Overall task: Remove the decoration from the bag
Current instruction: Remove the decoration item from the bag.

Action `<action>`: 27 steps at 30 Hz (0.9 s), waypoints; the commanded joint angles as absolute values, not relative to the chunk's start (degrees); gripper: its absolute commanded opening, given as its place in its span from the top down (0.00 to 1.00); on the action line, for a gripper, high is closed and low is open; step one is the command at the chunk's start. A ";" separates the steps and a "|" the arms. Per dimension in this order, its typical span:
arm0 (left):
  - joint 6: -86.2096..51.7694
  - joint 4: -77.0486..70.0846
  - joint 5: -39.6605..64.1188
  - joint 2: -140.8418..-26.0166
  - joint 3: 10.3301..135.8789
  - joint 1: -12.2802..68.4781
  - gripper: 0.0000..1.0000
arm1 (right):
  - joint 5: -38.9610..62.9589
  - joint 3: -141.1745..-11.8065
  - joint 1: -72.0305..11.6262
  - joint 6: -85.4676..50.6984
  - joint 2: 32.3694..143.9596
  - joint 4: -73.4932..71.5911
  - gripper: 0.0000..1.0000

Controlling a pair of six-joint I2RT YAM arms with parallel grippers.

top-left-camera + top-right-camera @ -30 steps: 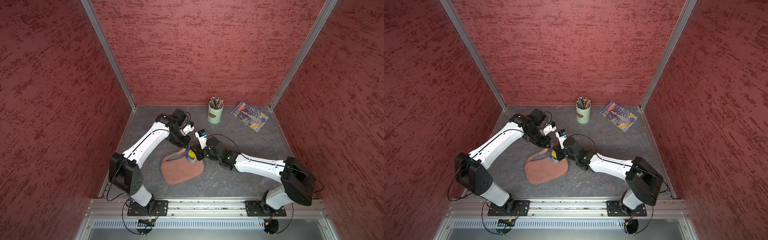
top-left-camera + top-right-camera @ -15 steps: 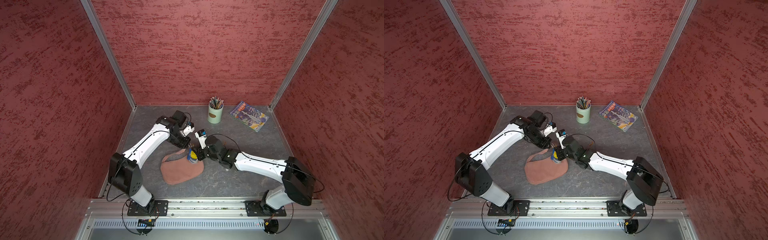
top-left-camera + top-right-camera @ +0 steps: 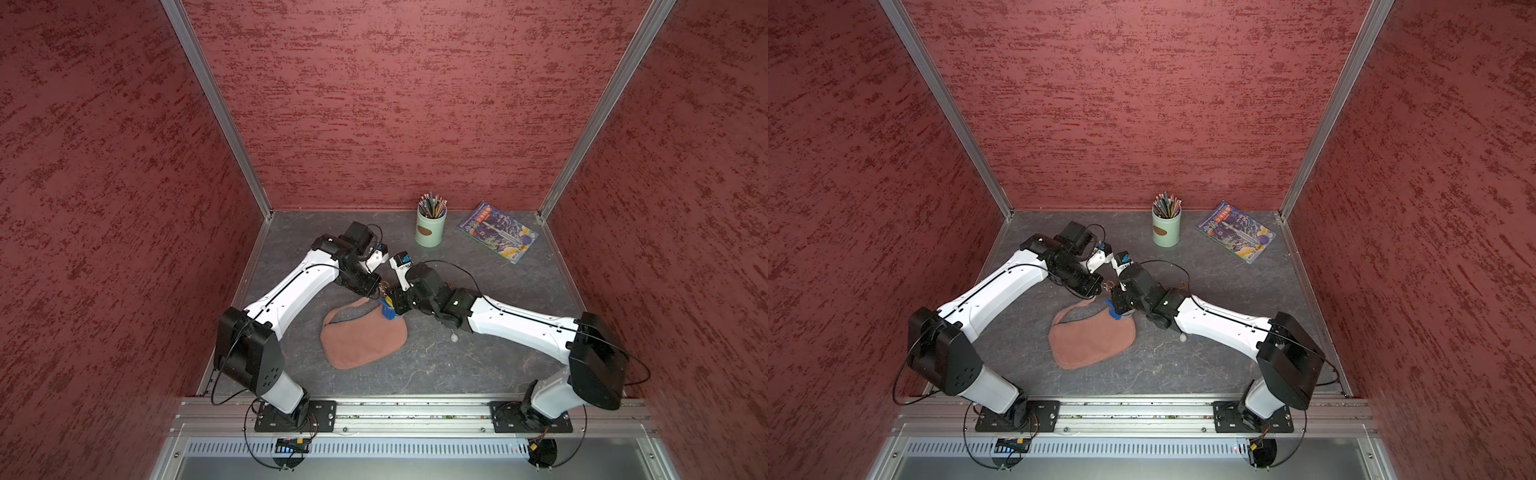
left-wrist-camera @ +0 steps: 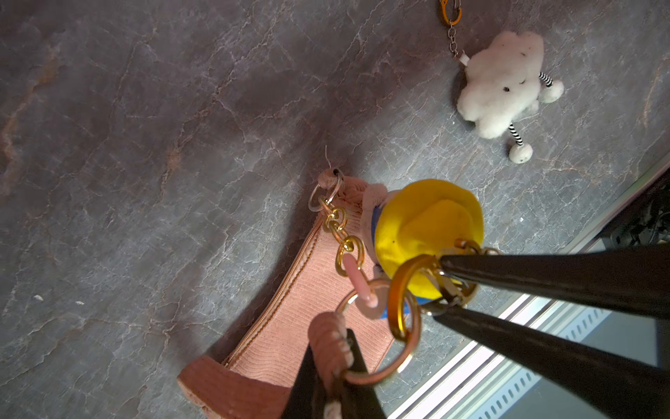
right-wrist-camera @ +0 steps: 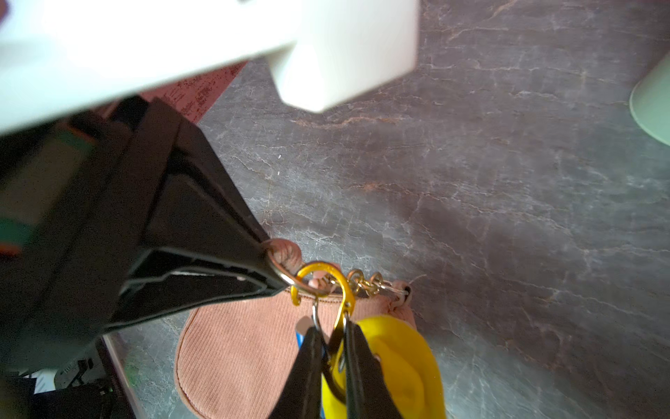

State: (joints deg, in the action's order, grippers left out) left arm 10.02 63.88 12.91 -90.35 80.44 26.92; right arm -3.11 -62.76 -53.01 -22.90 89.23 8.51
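Note:
The dusty-pink bag (image 3: 363, 340) (image 3: 1092, 340) lies flat on the grey table between the two arms. The decoration (image 4: 427, 225) (image 5: 398, 362), a yellow and blue figure, hangs from a gold clip (image 5: 340, 312) hooked through the metal ring (image 4: 377, 377) at the strap's end. My left gripper (image 4: 331, 348) (image 3: 376, 289) is shut on the pink strap end beside that ring and holds it off the table. My right gripper (image 5: 333, 328) (image 4: 440, 286) (image 3: 388, 301) is shut on the gold clip. The two grippers' tips nearly touch.
A white cloud plush keychain (image 4: 500, 83) lies on the table, mostly hidden under the right arm in both top views. A green pencil cup (image 3: 430, 226) (image 3: 1166, 228) and a picture book (image 3: 497, 230) (image 3: 1236, 230) sit at the back.
The right arm has shifted slightly, still on the clip. The left gripper keeps its hold on the strap end. The bag lies where it was.

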 commanded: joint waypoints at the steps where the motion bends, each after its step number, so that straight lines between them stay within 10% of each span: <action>1: 10.57 64.03 8.77 -89.60 79.29 27.30 1.00 | -6.29 -66.04 -52.64 -23.06 88.40 8.64 0.85; 27: 8.27 61.34 6.25 -90.96 80.52 29.60 1.00 | -18.77 -70.90 -55.14 -20.90 90.47 17.15 0.87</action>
